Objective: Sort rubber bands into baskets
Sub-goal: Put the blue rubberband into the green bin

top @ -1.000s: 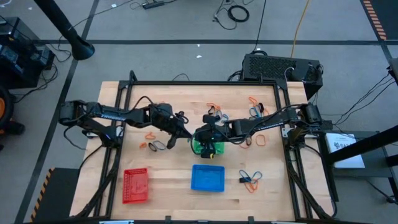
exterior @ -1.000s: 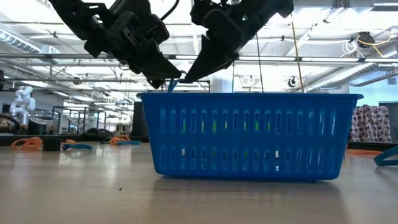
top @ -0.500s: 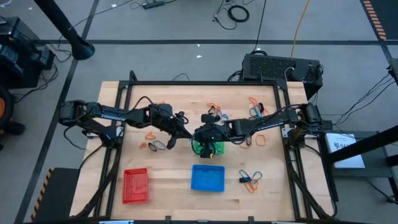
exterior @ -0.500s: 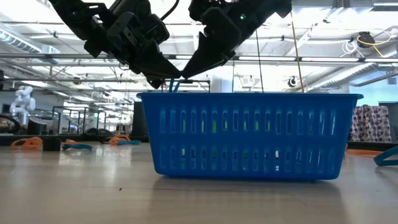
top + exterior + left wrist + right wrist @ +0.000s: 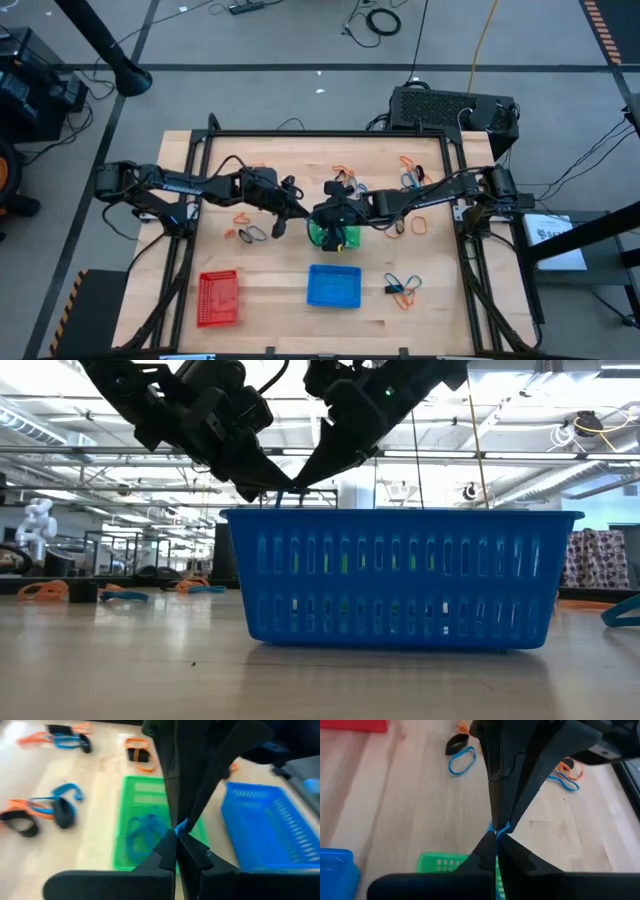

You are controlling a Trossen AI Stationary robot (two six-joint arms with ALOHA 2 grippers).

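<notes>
The green plastic mesh basket (image 5: 333,237) sits mid-table on the wooden table (image 5: 270,290), with the blue mesh basket (image 5: 334,286) just in front of it and the red mesh basket (image 5: 218,298) well apart near the table's front-left edge. Bare wood lies between these two. Above the green basket's left rim, the left gripper (image 5: 176,836) and right gripper (image 5: 496,834) meet tip to tip, both pinched together on one thin blue rubber band (image 5: 181,825). Blue bands (image 5: 142,832) lie inside the green basket.
</notes>
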